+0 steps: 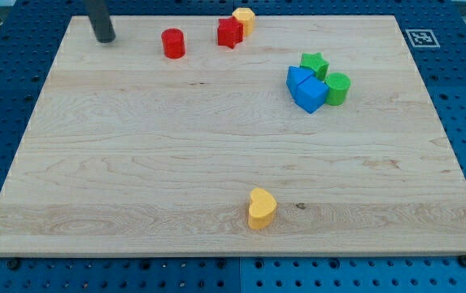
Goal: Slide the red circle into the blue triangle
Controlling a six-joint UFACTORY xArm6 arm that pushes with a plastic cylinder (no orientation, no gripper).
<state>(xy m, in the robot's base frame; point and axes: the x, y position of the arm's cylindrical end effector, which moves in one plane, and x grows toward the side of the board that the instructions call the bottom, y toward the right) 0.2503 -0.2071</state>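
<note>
Tip (104,39) moving near the board's top-left corner, a bare rod with nothing to open or close and nothing held, standing apart from the red circle (173,43) just to its right. Red circle near the top edge, well away from the blue triangle (301,79), which sits in a tight cluster toward the view's right, touching a blue block (311,95), with a green star (315,63) and a green cylinder (337,89) pressed in beside. Risk ahead, by judgement: a straight shove rightward could run the circle into the red star-like block (230,32) and the yellow block (244,19) behind it near the top edge; an off-centre push could let the round piece roll off the rod's side; too much drive at the end could scatter the whole cluster. Yellow heart (261,208) far off near the bottom, out of the way. No containers anywhere on the wooden board (135,179), so nothing held in any.
</note>
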